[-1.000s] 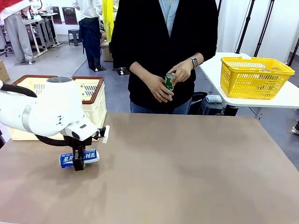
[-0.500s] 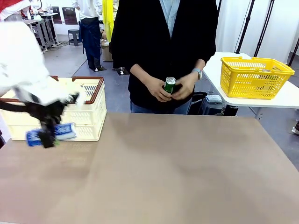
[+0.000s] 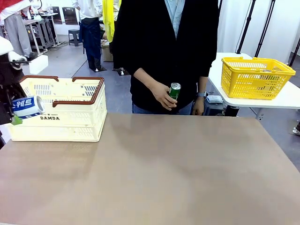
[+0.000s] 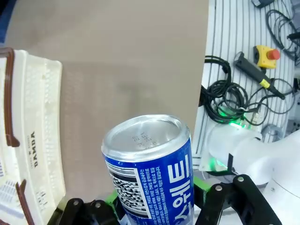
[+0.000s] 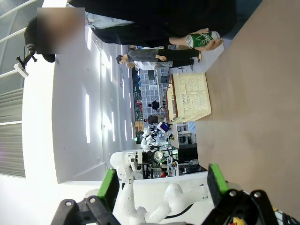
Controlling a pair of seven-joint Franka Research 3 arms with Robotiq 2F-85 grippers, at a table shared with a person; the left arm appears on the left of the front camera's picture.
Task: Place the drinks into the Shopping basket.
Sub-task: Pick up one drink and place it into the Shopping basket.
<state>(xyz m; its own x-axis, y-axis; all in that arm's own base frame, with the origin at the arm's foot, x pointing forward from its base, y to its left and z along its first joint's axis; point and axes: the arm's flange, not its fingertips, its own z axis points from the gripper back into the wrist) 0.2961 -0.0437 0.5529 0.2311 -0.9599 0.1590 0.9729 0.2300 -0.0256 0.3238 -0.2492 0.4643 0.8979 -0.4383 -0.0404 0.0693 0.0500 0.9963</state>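
My left gripper (image 3: 18, 111) is shut on the blue drink can (image 3: 28, 106) with white lettering. It holds the can in the air at the far left, in front of the left end of the cream-white Shopping basket (image 3: 70, 123). In the left wrist view the can (image 4: 149, 159) rises between my fingers with its silver top facing the camera, and the basket (image 4: 35, 136) lies to the left. A person's hand holds a dark green can (image 3: 174, 91) upright beyond the table's far edge. My right gripper (image 5: 161, 185) is open and holds nothing, far from both cans.
A yellow mesh basket (image 3: 255, 76) stands on a white side table at the right. The brown tabletop (image 3: 178, 173) is bare across the middle and right. Cables and a yellow emergency-stop box (image 4: 268, 54) lie on the slotted base beside the table.
My left arm has lifted the blue can off the table and swung it left and up beside the Shopping basket. The person has lowered one hand and now holds the green can in the other.
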